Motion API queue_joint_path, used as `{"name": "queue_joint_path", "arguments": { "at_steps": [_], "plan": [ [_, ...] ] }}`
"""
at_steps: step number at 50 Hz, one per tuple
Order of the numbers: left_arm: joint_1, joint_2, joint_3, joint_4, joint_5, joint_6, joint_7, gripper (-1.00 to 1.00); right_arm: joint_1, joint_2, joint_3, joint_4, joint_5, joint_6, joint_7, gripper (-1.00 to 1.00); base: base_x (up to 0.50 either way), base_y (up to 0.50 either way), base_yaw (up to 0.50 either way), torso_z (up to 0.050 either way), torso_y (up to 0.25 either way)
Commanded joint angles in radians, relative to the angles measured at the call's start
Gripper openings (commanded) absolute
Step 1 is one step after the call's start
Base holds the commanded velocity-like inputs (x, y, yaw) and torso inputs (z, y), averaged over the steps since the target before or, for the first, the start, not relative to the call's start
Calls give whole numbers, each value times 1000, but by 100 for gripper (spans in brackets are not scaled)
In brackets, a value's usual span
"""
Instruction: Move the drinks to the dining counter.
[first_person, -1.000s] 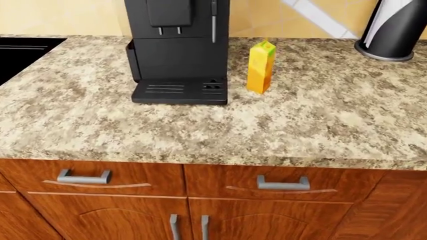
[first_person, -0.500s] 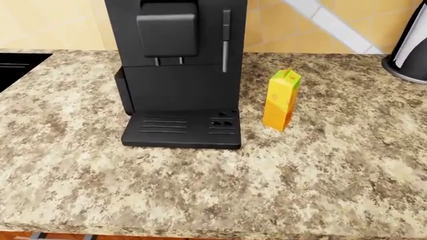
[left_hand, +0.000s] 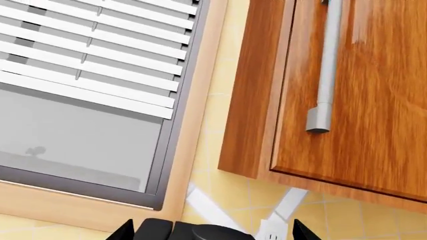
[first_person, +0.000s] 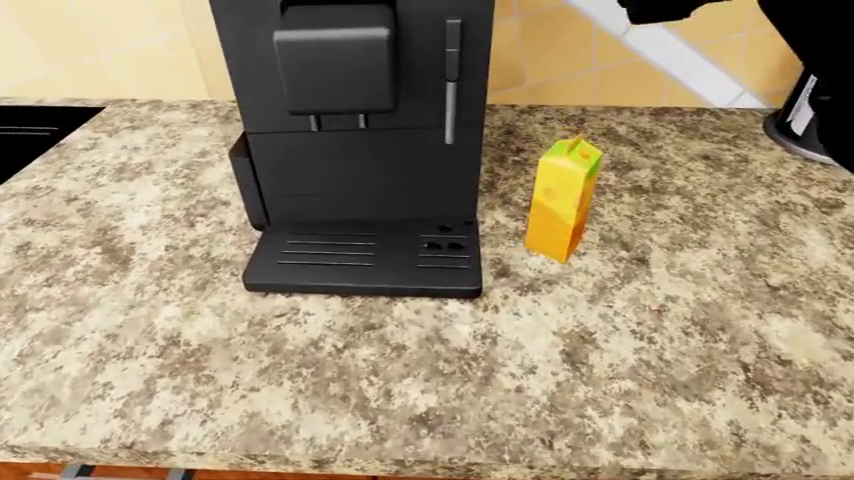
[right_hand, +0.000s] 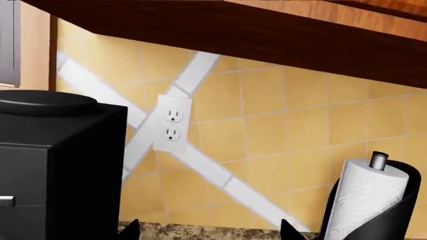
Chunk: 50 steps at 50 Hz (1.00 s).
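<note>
On the granite counter (first_person: 400, 390), head view: big surface, speckled beige, fills most of frame. Framing matches 0.5 s ago, so base and head seem to have stopped closing in; a full sec ago the drawers below were showing, now only the top.

Coffee machine (first_person: 350, 140), black, stands left of centre, drip tray toward robot. Not a task item, leave it.

New since 0.5 s ago: dark arm mass (first_person: 807, 60) in at upper right corner of head view, partly covering the paper towel holder (right_hand: 373, 200). Likely R arm, raised high, well above the carton and still on the robot's side of it. Can't see its fingertips in head view.

Juice carton (first_person: 561, 200), yellow-orange w/ green at the gable, upright on the granite just right of the machine, near but not touching it. Untouched, same spot as before.

R wrist view: looks level at backsplash, outlet (right_hand: 171, 125), machine's top edge, towel roll. Only two dark finger tips at frame bottom, spread apart w/ nothing between, so R reads as wide. L wrist view: points up at window blind (left_hand: 93, 55) and wall cabinet (left_hand: 347, 90); tips at bottom likewise apart, empty.

Judgement: reach for carton just starting. R needs to drop and reach forward, away from robot. Cup, can, dining counter not in view.
</note>
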<state>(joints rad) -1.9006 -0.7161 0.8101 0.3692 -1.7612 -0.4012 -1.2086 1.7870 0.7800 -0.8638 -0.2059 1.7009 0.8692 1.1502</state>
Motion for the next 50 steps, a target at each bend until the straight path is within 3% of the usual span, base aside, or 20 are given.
{"name": "queue_joint_path", "arguments": {
  "at_steps": [1,5,27,50],
  "plan": [
    [1,1,-1,-1,1,-1,0,100,-52,-6,20,9,12,-51,-64,100,500,18,0,0,0],
    [0,2,-2,0,0,-3,0,100,-55,-7,10,15,14,-43,-32,100,500,18,0,0,0],
    [2,7,-3,4,0,-6,-6,100,-136,-22,9,104,165,-68,16,100,0,0,0,0,0],
    [4,6,-6,2,2,-9,-1,100,-223,-62,5,171,187,-111,-74,100,0,0,0,0,0]
  ]
}}
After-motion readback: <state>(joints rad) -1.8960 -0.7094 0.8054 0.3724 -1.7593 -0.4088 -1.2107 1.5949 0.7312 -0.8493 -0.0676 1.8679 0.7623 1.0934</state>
